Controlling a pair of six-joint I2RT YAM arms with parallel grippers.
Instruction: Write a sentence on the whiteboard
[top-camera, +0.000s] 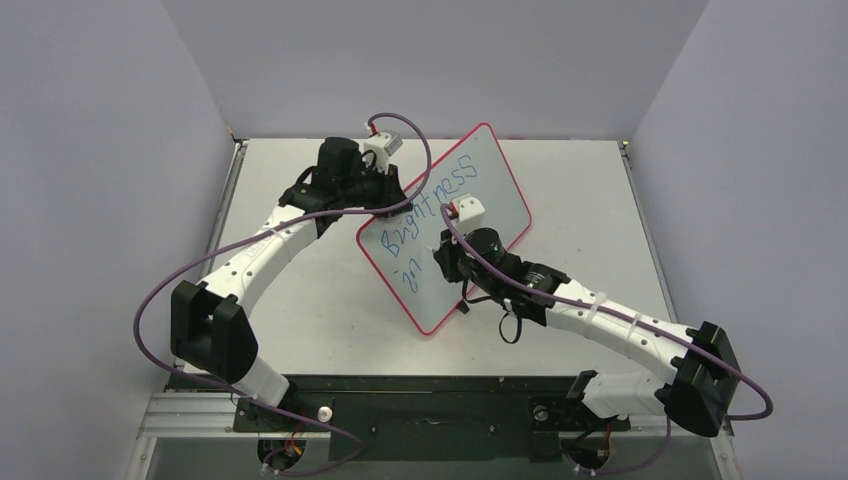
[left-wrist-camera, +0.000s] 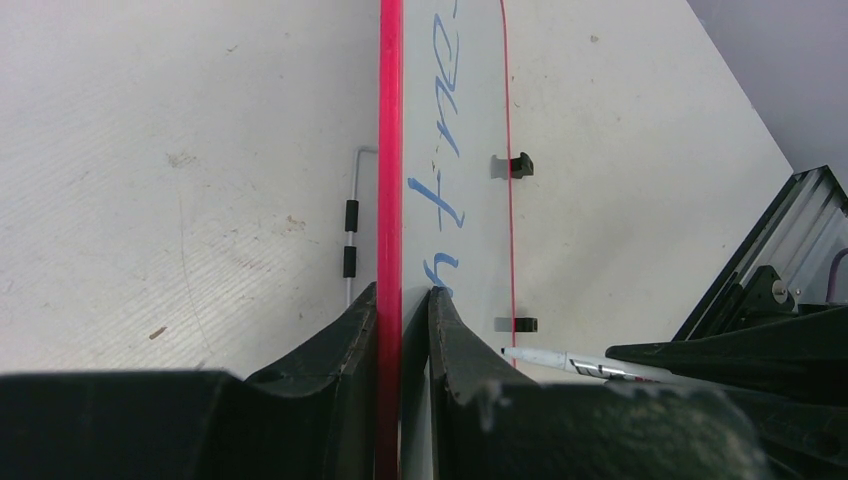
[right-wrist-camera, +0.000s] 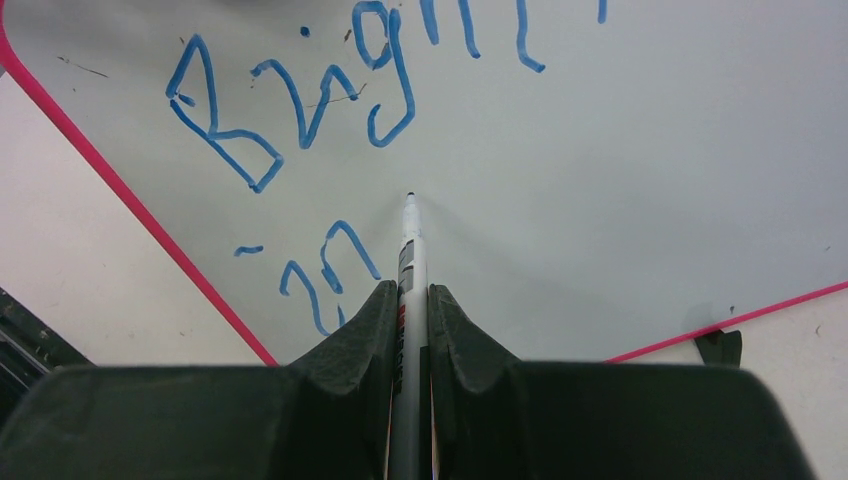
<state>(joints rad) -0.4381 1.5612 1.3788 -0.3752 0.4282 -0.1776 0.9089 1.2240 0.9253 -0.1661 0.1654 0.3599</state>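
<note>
The whiteboard (top-camera: 490, 195) stands tilted on the table, its red-pink rim (left-wrist-camera: 390, 150) gripped edge-on by my left gripper (left-wrist-camera: 402, 292), which is shut on it. Blue writing on its face reads "Brightness" (top-camera: 432, 200) with "in" (top-camera: 407, 272) below; it also shows in the right wrist view (right-wrist-camera: 290, 110). My right gripper (right-wrist-camera: 411, 288) is shut on a white marker (right-wrist-camera: 409, 245), its tip at the board's face just right of "in" (right-wrist-camera: 320, 275). The marker also shows in the left wrist view (left-wrist-camera: 575, 362), beside small black clips (left-wrist-camera: 520, 165).
A wire stand (left-wrist-camera: 352, 230) shows behind the board. Grey walls enclose the table on three sides. The arms' base rail (top-camera: 430, 410) runs along the near edge. Purple cables (top-camera: 160, 300) loop from both arms.
</note>
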